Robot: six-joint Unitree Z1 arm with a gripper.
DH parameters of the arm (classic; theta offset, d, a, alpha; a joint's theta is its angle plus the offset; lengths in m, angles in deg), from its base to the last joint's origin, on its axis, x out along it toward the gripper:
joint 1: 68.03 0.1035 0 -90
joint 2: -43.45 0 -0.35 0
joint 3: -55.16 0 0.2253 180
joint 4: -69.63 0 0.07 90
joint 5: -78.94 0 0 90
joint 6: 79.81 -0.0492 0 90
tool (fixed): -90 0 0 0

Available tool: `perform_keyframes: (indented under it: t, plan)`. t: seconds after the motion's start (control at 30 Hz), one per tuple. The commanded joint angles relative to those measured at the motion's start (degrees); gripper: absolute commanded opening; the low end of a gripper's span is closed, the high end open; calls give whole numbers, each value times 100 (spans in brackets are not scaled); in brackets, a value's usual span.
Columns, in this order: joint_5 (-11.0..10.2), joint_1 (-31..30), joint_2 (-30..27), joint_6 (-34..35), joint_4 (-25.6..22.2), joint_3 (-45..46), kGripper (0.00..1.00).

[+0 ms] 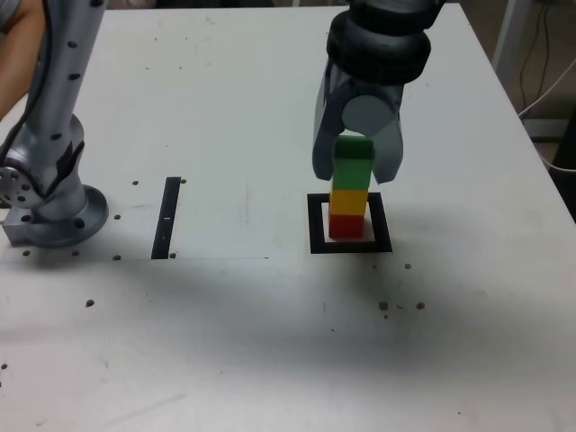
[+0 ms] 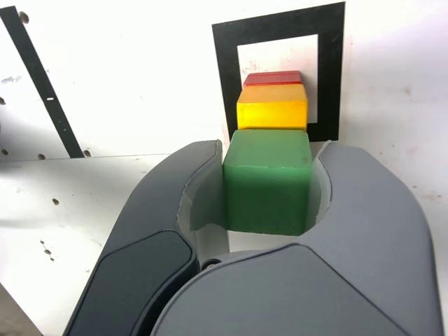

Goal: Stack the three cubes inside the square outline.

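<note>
White table [image 1: 270, 342]: carries all items. Grey arm base [image 1: 54, 211] at nine o'clock in the exterior view. Gripper [image 1: 358, 171] hangs over the square outline [image 1: 315, 225], right of centre at about three o'clock; its jaws are clamped on the green cube [image 1: 353, 159]. That cube is held just above the yellow cube [image 1: 348, 200], which sits on the red cube [image 1: 346, 225] inside the outline. Thin black strip [image 1: 167, 216] lies well apart, toward nine o'clock.

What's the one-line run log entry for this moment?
gripper: shut on green cube | stack: red cube bottom, yellow cube on top, green held just above | base: inside square outline | release: pending
</note>
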Motion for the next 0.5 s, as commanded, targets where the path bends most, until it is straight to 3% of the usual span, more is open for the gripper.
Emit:
perform_keyframes:
  t: [0.0,0.47]
  plan:
    - [6,36,24,-22,-41,-15,21]
    - [77,181,63,-83,-30,49,21]
